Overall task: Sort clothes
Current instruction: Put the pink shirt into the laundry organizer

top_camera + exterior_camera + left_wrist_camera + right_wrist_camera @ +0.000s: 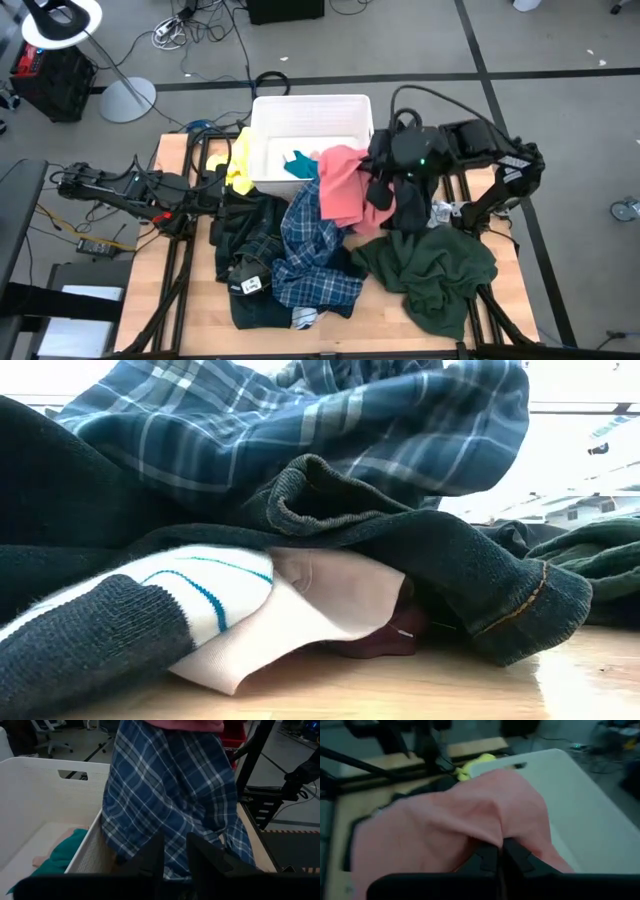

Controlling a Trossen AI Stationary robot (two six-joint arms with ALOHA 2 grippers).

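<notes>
A heap of clothes lies on the wooden table in front of the white bin (310, 120). My right gripper (377, 190) is shut on the salmon pink garment (340, 185) by the bin's near right corner. The blue plaid shirt (315, 245) hangs in the middle, with its upper part above the bin's rim. The dark green garment (430, 265) lies at the right, black clothes (245, 250) at the left, and a yellow garment (238, 165) rests against the bin's left wall. A teal piece (299, 163) lies inside the bin. My left gripper (174, 852) is at the heap's left, slightly open, facing the plaid shirt. My right gripper pinches a raised fold of the salmon pink garment (495, 832) between its two fingers. The cloth drapes away from the fingers on both sides, and its lower part (345, 220) hangs over the plaid shirt, clear of the heap.
In the low view, a white-striped knit (200, 595) and a maroon piece (390, 640) lie under the dark clothes at the table's near edge. Arm frames stand on both sides of the table. Bare wood shows along the near edge (380, 330).
</notes>
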